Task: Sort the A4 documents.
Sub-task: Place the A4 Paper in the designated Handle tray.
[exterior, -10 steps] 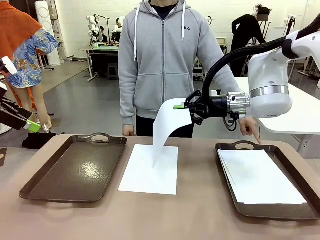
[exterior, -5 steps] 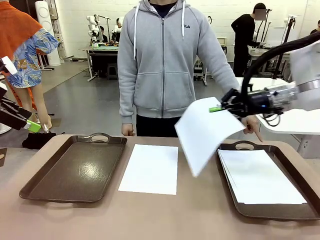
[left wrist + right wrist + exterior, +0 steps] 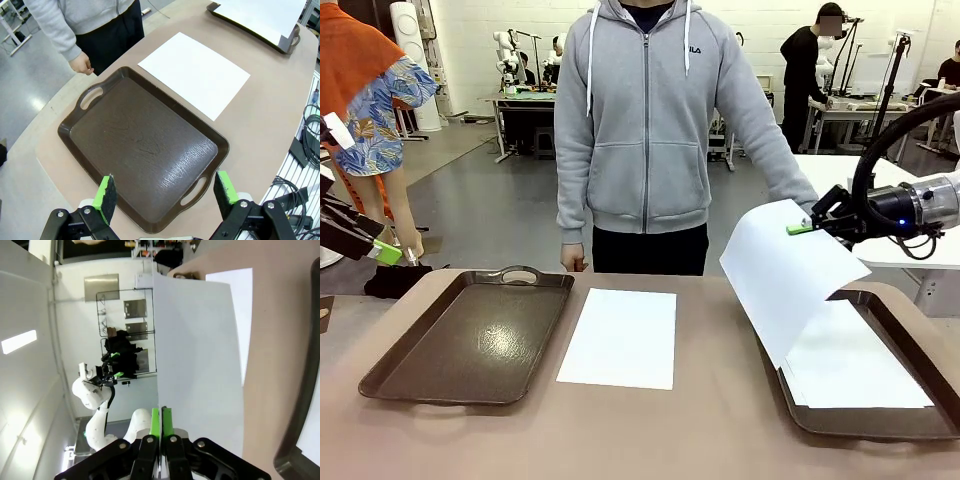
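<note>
Front view: the right gripper (image 3: pixel 800 228) is clenched on the top edge of a held sheet (image 3: pixel 785 275) and carries it in the air over the left end of the right tray (image 3: pixel 880 428). The paper hangs tilted, its lower corner dipping past the tray's left rim. In that tray lies a pile of sheets (image 3: pixel 865 365), flat and roughly squared. A middle sheet (image 3: pixel 620 335) rests flat on the table (image 3: pixel 720 440) between the two trays, well apart from both grippers. The left tray (image 3: pixel 460 345) shows its glossy brown floor. A person in a grey hoodie stands at the far side, one hand (image 3: pixel 572 262) hanging just behind the left tray's far handle. From the right wrist, the green pads (image 3: pixel 155 421) meet flat on the paper's edge. From the left wrist, the left gripper (image 3: pixel 165 189) hangs above the left tray's near end, jaws spread wide apart.
</note>
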You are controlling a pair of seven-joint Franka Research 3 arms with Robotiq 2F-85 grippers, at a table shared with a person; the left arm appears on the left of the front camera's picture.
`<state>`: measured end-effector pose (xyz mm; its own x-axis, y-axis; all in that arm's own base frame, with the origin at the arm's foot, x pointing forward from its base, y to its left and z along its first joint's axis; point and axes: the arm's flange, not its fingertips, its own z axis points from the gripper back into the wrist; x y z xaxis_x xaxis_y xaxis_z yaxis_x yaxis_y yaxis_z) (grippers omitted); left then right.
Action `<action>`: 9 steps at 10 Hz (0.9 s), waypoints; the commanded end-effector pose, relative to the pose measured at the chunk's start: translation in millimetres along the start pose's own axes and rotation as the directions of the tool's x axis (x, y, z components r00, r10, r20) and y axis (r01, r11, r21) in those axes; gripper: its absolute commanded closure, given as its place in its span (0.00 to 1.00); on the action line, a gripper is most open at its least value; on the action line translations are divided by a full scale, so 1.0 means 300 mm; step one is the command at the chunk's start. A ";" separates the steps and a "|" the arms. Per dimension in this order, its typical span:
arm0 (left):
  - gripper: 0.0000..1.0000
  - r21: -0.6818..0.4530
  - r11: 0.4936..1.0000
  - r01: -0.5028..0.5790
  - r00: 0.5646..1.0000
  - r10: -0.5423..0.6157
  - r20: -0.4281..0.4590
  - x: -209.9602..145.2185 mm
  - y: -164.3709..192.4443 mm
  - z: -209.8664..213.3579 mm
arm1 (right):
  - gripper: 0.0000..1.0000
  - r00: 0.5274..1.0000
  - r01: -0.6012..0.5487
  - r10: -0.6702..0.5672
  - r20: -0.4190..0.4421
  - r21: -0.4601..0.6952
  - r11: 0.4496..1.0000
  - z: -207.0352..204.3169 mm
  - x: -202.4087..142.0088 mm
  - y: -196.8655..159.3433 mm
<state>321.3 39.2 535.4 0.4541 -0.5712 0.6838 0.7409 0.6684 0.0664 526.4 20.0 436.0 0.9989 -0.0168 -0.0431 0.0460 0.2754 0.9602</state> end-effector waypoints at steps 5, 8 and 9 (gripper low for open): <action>0.00 -0.009 1.000 -0.003 1.000 0.003 0.007 -0.005 0.003 -0.002 | 0.99 0.997 0.019 -0.020 0.068 0.019 1.000 0.031 0.022 -0.251; 0.00 -0.009 1.000 -0.003 1.000 0.003 0.007 -0.005 0.003 -0.002 | 0.99 0.995 0.030 -0.023 0.098 -0.070 0.997 0.090 0.019 -0.291; 0.00 -0.009 1.000 -0.003 1.000 0.003 0.007 -0.005 0.003 -0.002 | 0.99 0.995 0.025 -0.013 0.098 -0.119 0.993 0.099 0.014 -0.290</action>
<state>321.3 39.2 535.4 0.4541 -0.5712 0.6838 0.7409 0.6684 0.0664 530.1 -34.0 358.5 0.9907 -0.1235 -0.0562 0.0943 0.3290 0.9396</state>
